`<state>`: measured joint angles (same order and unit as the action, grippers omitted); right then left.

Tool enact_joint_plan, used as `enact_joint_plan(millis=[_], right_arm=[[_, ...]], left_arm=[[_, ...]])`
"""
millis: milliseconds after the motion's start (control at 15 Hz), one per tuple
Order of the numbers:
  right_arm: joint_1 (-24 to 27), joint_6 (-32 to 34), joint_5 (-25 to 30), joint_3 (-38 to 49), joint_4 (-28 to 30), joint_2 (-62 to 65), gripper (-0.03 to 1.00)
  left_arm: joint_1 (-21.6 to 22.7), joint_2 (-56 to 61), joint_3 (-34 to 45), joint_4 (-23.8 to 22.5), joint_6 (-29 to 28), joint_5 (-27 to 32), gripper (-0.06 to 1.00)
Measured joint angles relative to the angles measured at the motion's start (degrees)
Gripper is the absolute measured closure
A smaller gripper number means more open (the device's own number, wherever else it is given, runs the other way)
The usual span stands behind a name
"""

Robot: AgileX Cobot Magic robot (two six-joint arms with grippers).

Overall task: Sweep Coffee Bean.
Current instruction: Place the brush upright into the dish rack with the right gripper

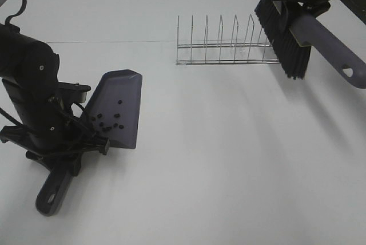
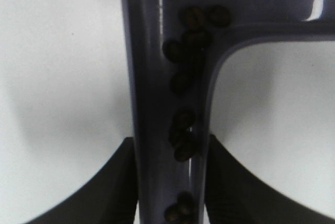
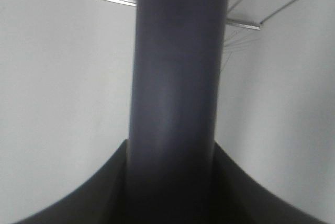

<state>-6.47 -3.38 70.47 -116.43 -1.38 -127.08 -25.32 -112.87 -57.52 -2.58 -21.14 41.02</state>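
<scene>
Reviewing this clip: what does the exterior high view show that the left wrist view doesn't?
Only exterior high: the brush by the wire rack's right end, and the dustpan's whole blade. Only left wrist: coffee beans lined along the dustpan's handle channel, with the left gripper's jaws against both sides. Shared: dustpan, coffee beans, white table.

Coffee beans [image 1: 114, 125] lie in the dustpan [image 1: 123, 87], left of the rack [image 1: 223, 60].

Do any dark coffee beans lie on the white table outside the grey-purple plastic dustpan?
No, all the dark coffee beans visible lie inside the grey-purple plastic dustpan.
</scene>
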Motion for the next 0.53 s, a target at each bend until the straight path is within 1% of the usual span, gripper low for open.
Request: enact_joint_plan(millis=[267,533], right_arm=[[0.0,0.8,-0.1,8.3,0.6,0.9,0.66],[0.0,1.5,-0.7,8.8,0.6,0.8,0.66]], left_arm=[[0.0,0.0,0.0,0.0,0.0,-0.1,0.6],[0.0,0.0,0.0,-0.1,0.2,-0.6,0.6]])
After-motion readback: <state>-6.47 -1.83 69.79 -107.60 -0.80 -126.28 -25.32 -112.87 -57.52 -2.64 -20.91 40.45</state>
